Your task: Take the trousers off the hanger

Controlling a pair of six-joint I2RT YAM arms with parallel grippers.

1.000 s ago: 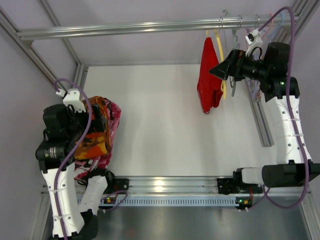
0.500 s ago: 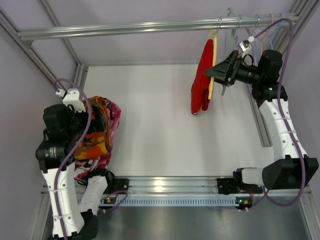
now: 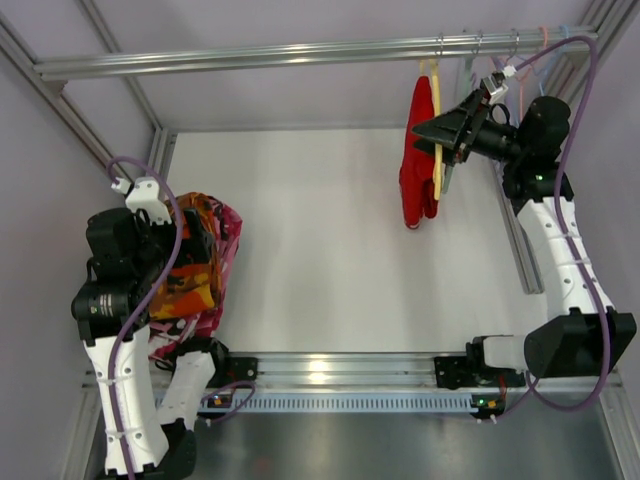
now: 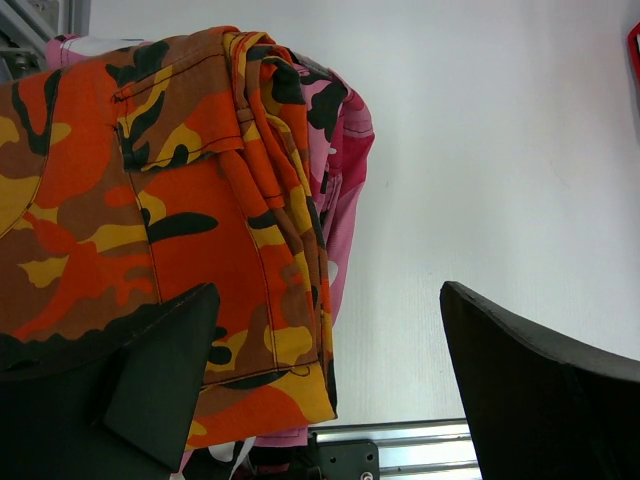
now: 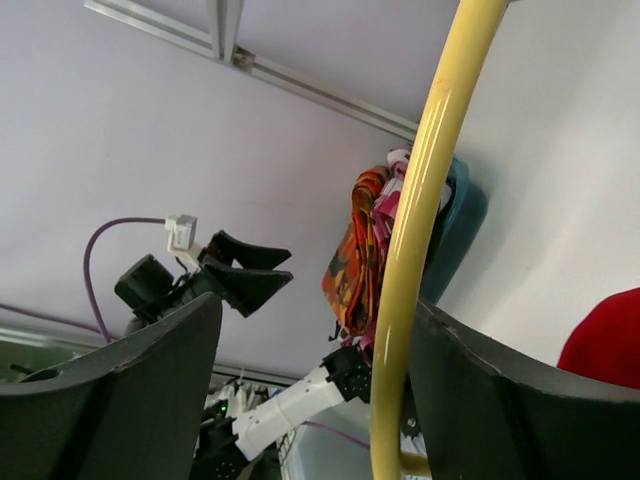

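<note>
Up on the silver metal rail (image 3: 300,50), the bright red fabric trousers (image 3: 414,170) hang from the thin yellow plastic hanger (image 5: 420,200). The right end effector (image 3: 438,135) straddles that hanger, part-open, gripping nothing. It looks like the grasping step; next, I'd say, it must clamp.

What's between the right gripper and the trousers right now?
The yellow hanger: the right wrist view shows its arm passing inside the open right gripper, the red trousers beyond.
</note>
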